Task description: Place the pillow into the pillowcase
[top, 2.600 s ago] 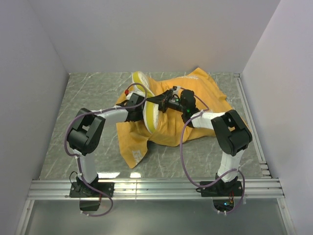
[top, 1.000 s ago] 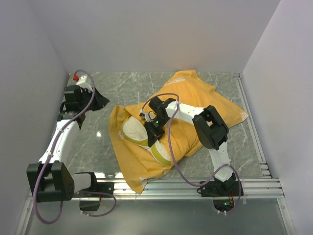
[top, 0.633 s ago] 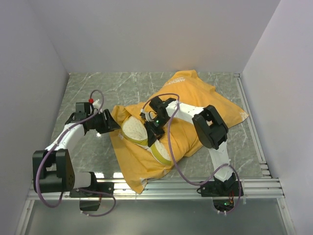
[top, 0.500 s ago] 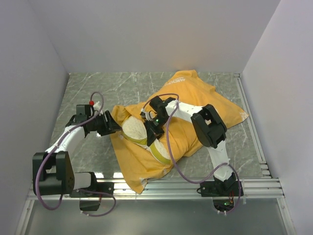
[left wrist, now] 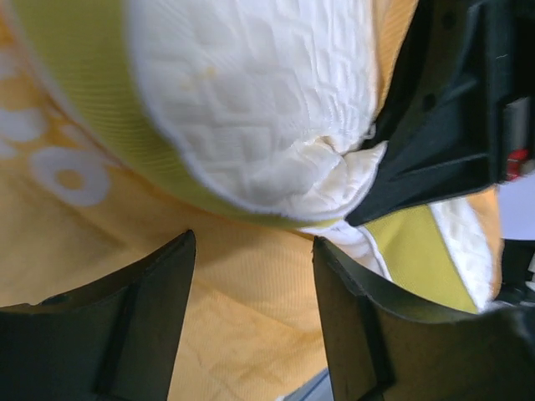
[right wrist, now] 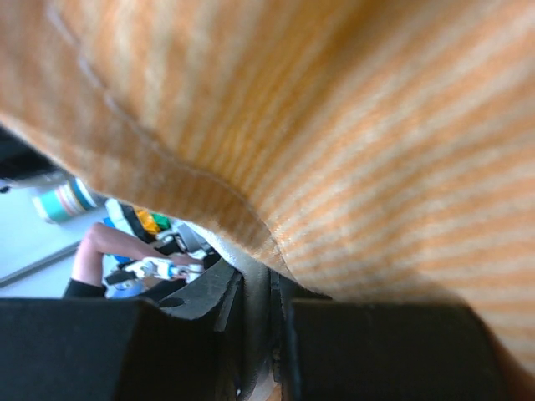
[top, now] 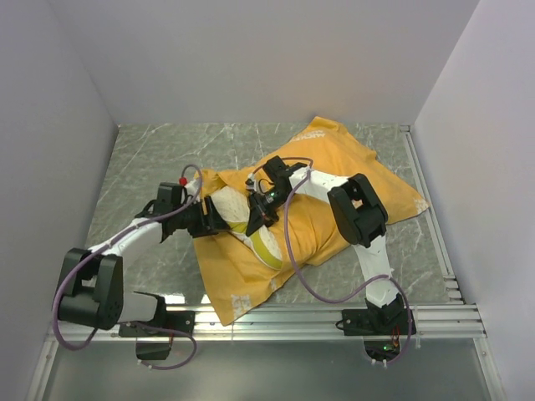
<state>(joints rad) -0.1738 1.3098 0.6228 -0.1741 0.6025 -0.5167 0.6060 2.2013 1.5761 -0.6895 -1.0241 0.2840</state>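
Pillow point(top: 231, 213): centre of the table point(top: 150, 159), left of middle; cream quilted end bulging out of the cloth mouth, the rest hidden under cloth.
Pillow heading: exposed end towards the left edge; yellow-green band point(top: 264, 247) slanting towards the near-right; full long axis not visible.
Pillowcase point(top: 351, 167): orange-yellow side out, lying diagonally from the near edge left of centre to the far-right corner; mouth on the left.
Edges: nearest cloth corner touching the rail at the near edge; right corner close to the right edge.
Open room: bare marble along the left edge and in the far-left corner.
Left gripper point(top: 209, 219): fingers point(left wrist: 134, 326) spread wide, just beside the exposed pillow end point(left wrist: 251, 109), over pillowcase cloth point(left wrist: 234, 284), gripping nothing.
Right gripper point(top: 255, 210): pressed together, pinching a puckered bit of pillow edge, seen as a black finger point(left wrist: 435, 142) in the left wrist view.
Right wrist view: orange cloth point(right wrist: 334, 125) draped across nearly everything, fingers point(right wrist: 184, 342) almost touching.
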